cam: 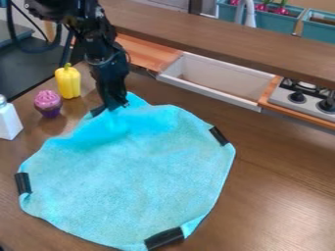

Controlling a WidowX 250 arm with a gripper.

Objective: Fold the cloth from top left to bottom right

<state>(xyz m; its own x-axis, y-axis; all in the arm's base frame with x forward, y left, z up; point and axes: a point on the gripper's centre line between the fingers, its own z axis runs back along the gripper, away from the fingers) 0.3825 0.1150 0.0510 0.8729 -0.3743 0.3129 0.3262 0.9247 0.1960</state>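
Shaker [8, 120] of white colour, with a greyish top, stands upright at the left edge of the view, on the brown wooden surface [275, 196]. Behind it, in the upper left, there is a dark panel [29, 66]. A little to the right of the shaker is a toy cupcake [48, 103], pink above and purple below, and just beside it, farther back, stands a yellow toy pepper [68, 81].

Next comes the black arm [98, 46], which enters from the top edge and hangs down. Its pincer [116, 105] is at the upper left part of the cloth [140, 166]; it is closed, gripping the cloth. The cloth is light blue and lies spread on the surface, with its middle in the left half of the view. Near the pincer it makes soft folds. Black strips [23, 183] are placed along its border: one at the left, one beside the pincer, one at the bottom and one at the upper right.

Behind the cloth, toward the right, is a white sink basin [212, 81], under a long brown ledge [216, 32]. Blue-green planters [270, 20] stand beyond this ledge. Farthest to the right is a toy stove [304, 98] with dark knobs.
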